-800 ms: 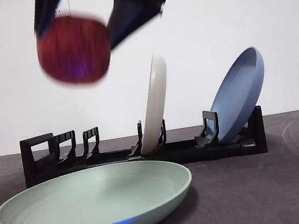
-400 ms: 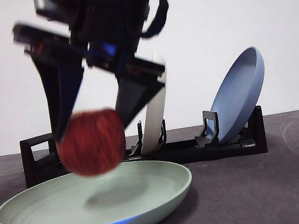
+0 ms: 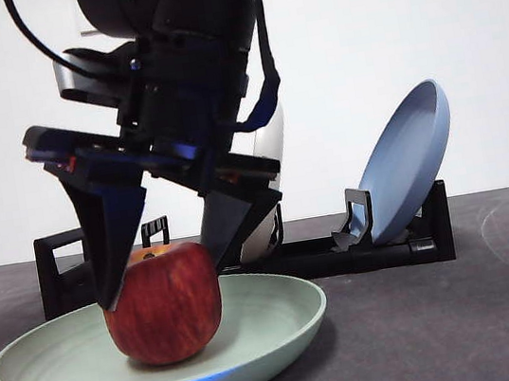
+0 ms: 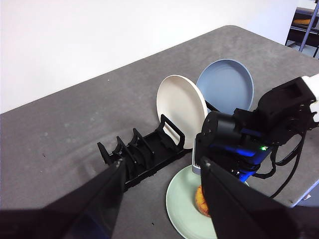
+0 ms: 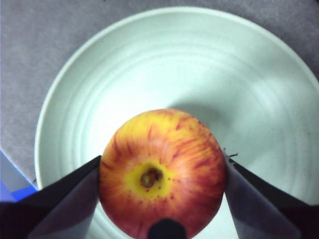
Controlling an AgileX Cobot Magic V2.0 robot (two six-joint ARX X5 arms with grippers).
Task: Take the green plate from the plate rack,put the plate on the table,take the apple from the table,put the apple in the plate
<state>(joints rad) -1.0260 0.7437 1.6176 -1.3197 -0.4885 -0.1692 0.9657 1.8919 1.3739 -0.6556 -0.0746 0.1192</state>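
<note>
The red apple (image 3: 163, 305) sits on the floor of the green plate (image 3: 275, 326), which lies flat on the table (image 3: 448, 334) in front of the plate rack (image 3: 341, 254). My right gripper (image 3: 162, 276) reaches down from above, shut on the apple, one jaw against each side. From the right wrist view, the apple (image 5: 162, 172) shows stem up between the jaws of that gripper (image 5: 163, 163), over the plate (image 5: 199, 59). My left gripper (image 4: 162, 167) hangs high above the table, open and holding nothing, looking down on the rack (image 4: 139, 159) and plate (image 4: 179, 199).
A cream-white plate (image 3: 261, 233) and a blue plate (image 3: 409, 163) stand tilted in the rack behind the green plate. The rack's slots nearest its handle loop (image 3: 64, 262) hold nothing. Bare table lies to the right of the green plate.
The right gripper has come down with the apple from high above the plate. The apple now rests on the plate's floor. The plates and rack have not moved.
</note>
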